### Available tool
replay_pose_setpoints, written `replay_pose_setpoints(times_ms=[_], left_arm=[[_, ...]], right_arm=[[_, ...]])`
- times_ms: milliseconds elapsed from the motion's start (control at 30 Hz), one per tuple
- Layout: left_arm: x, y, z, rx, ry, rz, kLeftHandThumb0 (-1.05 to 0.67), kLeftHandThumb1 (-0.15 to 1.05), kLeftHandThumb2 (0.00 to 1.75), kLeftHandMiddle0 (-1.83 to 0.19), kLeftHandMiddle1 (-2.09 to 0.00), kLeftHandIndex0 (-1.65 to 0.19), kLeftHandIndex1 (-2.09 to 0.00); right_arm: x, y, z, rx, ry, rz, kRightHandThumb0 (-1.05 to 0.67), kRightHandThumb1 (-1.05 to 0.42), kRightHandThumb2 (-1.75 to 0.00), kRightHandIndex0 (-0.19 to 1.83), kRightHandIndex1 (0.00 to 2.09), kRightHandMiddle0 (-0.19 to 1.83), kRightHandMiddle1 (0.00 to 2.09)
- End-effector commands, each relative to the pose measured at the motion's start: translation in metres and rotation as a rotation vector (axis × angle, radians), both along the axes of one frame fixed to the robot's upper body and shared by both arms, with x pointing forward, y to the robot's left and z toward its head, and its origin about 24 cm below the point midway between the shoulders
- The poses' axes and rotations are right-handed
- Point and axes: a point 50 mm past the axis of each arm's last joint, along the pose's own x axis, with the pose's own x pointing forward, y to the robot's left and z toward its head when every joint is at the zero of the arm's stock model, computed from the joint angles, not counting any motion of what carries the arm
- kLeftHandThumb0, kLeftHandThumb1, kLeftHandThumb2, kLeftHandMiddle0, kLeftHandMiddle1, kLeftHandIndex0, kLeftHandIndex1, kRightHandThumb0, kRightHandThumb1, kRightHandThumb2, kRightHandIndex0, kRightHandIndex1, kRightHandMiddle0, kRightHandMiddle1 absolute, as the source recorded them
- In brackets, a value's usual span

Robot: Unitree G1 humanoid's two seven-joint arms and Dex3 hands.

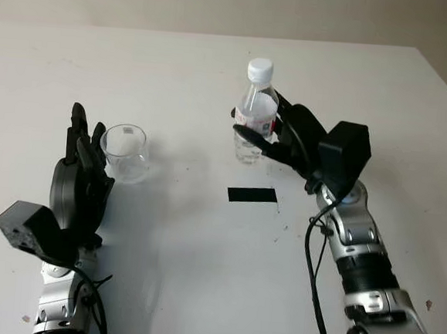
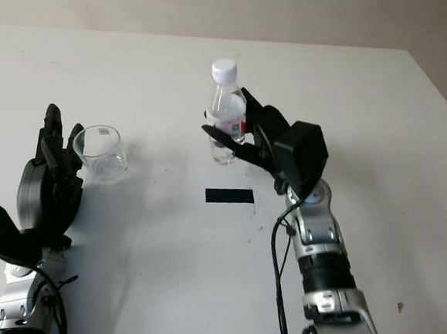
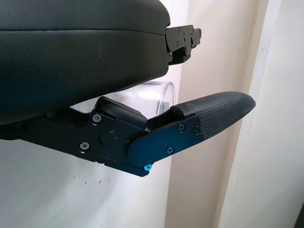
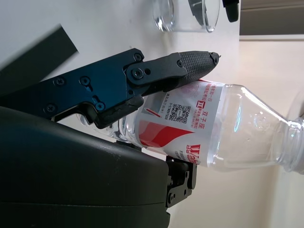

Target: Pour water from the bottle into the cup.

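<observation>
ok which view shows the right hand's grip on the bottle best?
Right wrist view: the right hand has one finger pressed across the label of the bottle, palm shell on the opposite side. Both eye views show the upright, capped bottle held above the table with fingers around its lower body, contact less clear.
</observation>
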Motion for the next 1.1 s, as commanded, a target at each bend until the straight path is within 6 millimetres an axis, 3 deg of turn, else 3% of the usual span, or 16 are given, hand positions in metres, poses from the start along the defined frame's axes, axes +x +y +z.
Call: replay_pose_setpoints(times_ms=[0, 400, 800, 1067], left_arm=[[-0.005, 0.004, 0.002, 0.005, -0.004, 0.001, -0.86, 1.05, 0.83, 0.19, -0.31, 0.13, 0.00], [-0.010, 0.009, 0.002, 0.011, -0.002, -0.015, -0.86, 1.05, 0.80, 0.19, -0.28, 0.12, 0.00], [-0.010, 0.009, 0.003, 0.016, -0.005, -0.016, -0.85, 1.05, 0.78, 0.19, -0.31, 0.10, 0.00], [-0.010, 0.010, 0.002, 0.016, -0.006, -0.018, -0.85, 1.05, 0.78, 0.19, -0.30, 0.11, 0.00]], right_arm=[[-0.005, -0.002, 0.002, 0.036, 0.010, -0.010, -0.40, -1.05, -0.39, 0.71, 2.09, 0.20, 2.09], [-0.018, -0.001, -0.014, 0.075, 0.167, -0.044, -0.43, -1.05, -0.40, 0.72, 2.09, 0.12, 2.09], [-0.020, 0.001, -0.023, 0.055, 0.185, -0.074, -0.44, -1.05, -0.41, 0.43, 2.09, -0.17, 2.09], [-0.019, -0.001, -0.025, 0.018, 0.174, -0.081, -0.44, -1.05, -0.41, 0.23, 2.09, -0.19, 2.09]])
